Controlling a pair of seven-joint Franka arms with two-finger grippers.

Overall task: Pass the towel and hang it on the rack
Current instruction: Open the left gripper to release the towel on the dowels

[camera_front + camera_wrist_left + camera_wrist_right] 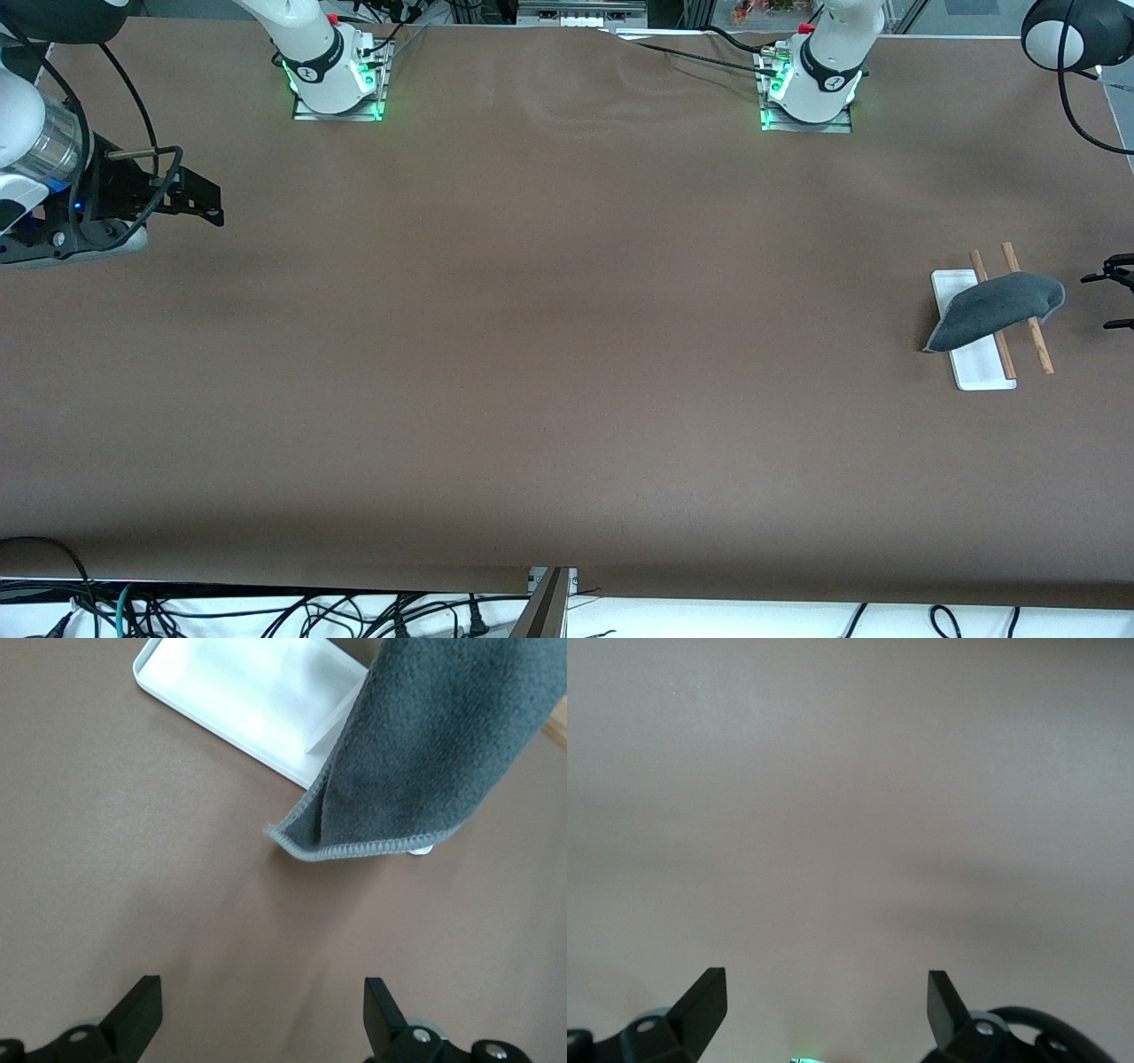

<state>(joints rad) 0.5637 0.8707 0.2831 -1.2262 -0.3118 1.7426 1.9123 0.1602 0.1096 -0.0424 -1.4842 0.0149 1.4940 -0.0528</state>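
Covering table (532, 354): brown mat; towel (997, 308) draped over rack (979, 368).

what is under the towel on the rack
The towel drapes over both brown rods and part of the rack's white base; the covered stretch of rods is hidden.

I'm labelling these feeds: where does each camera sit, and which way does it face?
Front view: high across the table, facing both arm bases; towel draped on rack.
Left wrist view: on the left gripper, jaws open, facing the same towel and rack.
Right wrist view: on the right gripper, jaws open, over bare table.
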